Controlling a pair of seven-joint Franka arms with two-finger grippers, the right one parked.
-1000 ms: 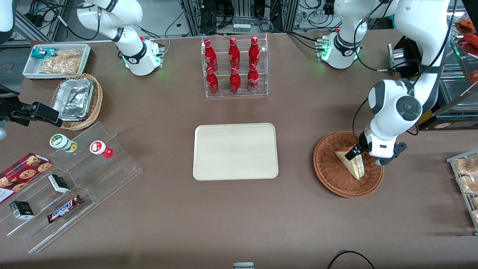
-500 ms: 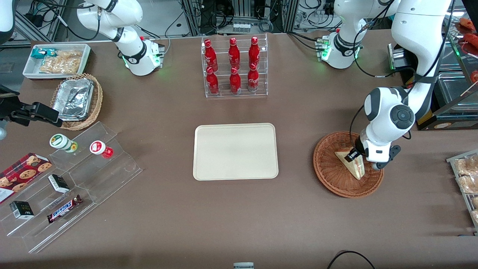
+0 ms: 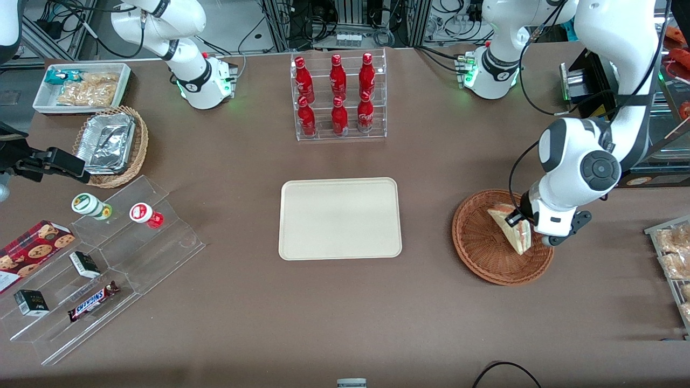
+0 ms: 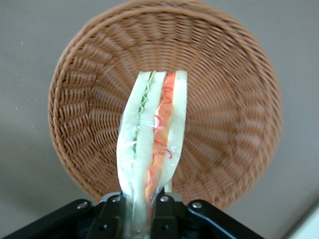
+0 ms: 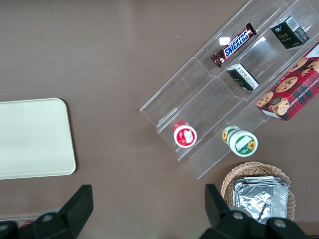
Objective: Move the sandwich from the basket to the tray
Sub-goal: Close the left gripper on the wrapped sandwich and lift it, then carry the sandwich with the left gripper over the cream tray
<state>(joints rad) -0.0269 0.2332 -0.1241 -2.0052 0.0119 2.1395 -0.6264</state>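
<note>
The sandwich, a wrapped white-bread wedge with red, orange and green filling, hangs a little above the reddish-brown wicker basket. My gripper is shut on one end of it. In the left wrist view the sandwich runs out from between the black fingers, and the basket lies below it. The cream tray sits at the table's middle, apart from the basket, toward the parked arm's end; its corner also shows in the right wrist view.
A clear rack of red bottles stands farther from the front camera than the tray. Toward the parked arm's end lie a tiered clear stand with snacks, a tan basket of foil containers and a white bin. Packaged pastries lie beside the basket.
The gripper has risen with the sandwich in it. The wedge has lifted off the basket floor and tilted, its upper end now higher than before.
</note>
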